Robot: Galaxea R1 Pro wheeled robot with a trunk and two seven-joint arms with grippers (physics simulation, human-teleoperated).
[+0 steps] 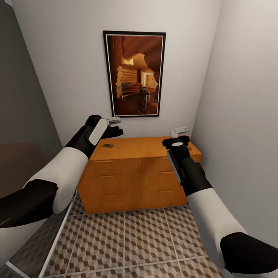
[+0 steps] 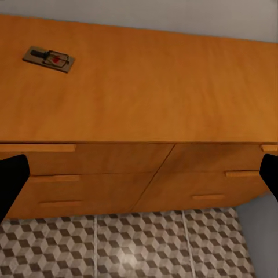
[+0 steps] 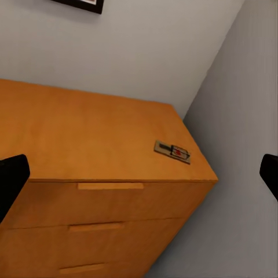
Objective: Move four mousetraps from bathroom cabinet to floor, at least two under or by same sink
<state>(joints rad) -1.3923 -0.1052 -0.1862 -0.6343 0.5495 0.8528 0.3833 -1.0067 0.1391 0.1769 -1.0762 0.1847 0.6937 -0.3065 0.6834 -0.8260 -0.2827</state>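
The orange-brown cabinet stands against the back wall on the cube-patterned bathroom floor. One mousetrap lies on its top near the left end, also seen in the left wrist view as mousetrap. Another mousetrap lies near the top's right front corner. My left gripper hovers in front of the cabinet, open and empty, its fingers far apart. My right gripper hangs in front of the cabinet's right part, open too, with its fingers spread wide. The sink is out of view.
A framed picture hangs above the cabinet. A wall runs close along the right, and a grey panel closes the left side. The cabinet's drawers with slim bar handles are shut.
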